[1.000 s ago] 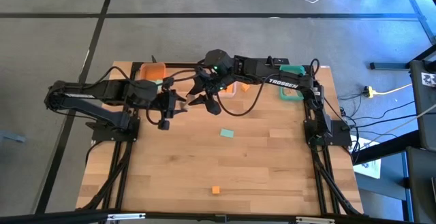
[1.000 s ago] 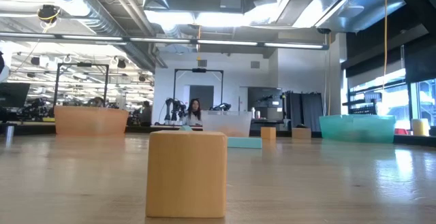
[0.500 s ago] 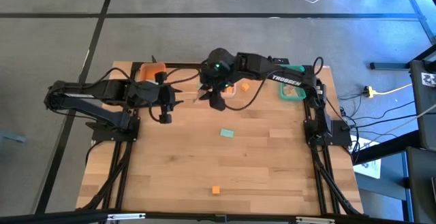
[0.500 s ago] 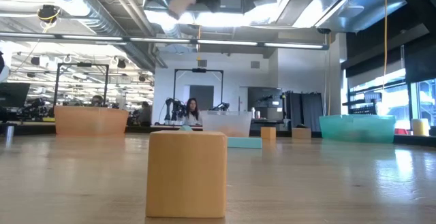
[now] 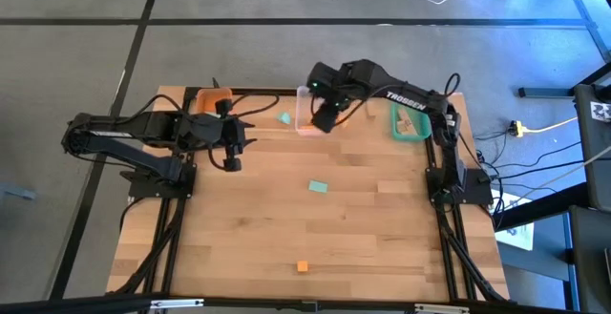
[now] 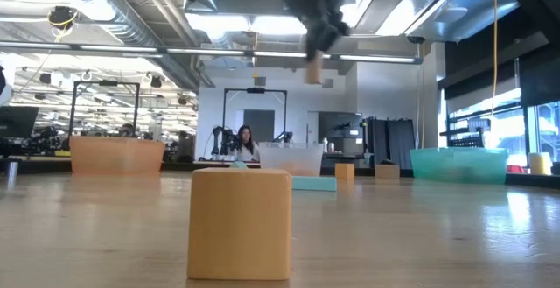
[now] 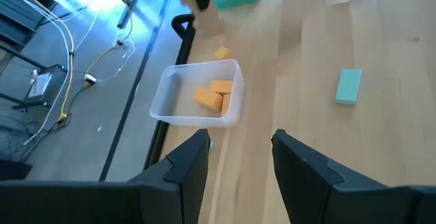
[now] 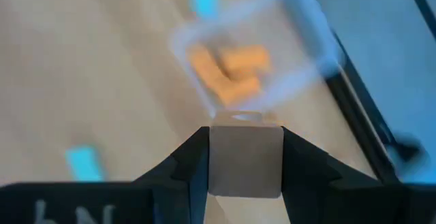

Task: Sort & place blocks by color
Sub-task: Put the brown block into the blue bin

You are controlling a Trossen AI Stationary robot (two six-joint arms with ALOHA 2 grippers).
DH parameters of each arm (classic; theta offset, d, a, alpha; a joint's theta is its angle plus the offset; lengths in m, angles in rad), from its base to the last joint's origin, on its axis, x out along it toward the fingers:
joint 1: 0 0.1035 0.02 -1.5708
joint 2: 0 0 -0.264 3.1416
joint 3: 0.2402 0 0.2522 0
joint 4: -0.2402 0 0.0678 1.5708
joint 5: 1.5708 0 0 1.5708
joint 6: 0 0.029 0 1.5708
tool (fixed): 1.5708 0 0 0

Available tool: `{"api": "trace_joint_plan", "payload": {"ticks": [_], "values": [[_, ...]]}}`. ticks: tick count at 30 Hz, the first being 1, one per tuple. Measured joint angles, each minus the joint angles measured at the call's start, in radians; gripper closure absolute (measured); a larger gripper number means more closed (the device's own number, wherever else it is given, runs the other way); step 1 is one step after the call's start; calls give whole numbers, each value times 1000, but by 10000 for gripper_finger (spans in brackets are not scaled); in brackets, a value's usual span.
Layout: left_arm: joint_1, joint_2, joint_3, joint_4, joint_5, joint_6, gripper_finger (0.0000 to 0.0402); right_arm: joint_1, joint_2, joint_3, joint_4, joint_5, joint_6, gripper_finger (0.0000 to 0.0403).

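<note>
Mid-task: my right gripper (image 8: 244, 161) grips a plain wood block (image 8: 245, 161) above the clear bin (image 7: 194, 112); left gripper (image 7: 240, 157) open, empty. Mint block (image 5: 318, 187) and orange block (image 5: 303, 266) remain unsorted lower down.

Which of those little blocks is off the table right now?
The plain wood block, pinched between the right gripper's fingers above the clear bin. The mint green blocks and the orange block lie on the table.

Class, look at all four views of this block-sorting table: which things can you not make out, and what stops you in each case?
- Teal bin, high view: contents partly covered by the right arm.
- Orange bin, high view: left arm and cables hide its inside.
- Clear bin, right wrist view: blurred, blocks cannot be counted.
- Left gripper, low view: partly out of frame.
</note>
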Motion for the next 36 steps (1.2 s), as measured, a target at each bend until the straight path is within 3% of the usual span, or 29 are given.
{"api": "trace_joint_plan", "payload": {"ticks": [4,6,12,25,36], "values": [[0,0,0,0,0,-13,250,-56,0,0,-188,108,118,271],[0,0,0,0,-1,-10,250,-85,-1,-12,-181,133,162,271],[0,0,0,-1,-48,-10,250,-178,-6,-18,-185,107,219,271],[69,0,0,-1,-51,-36,250,-385,-6,-18,-185,81,137,271],[211,0,0,4,-48,-92,250,-444,-85,-18,-185,55,76,271]]}}
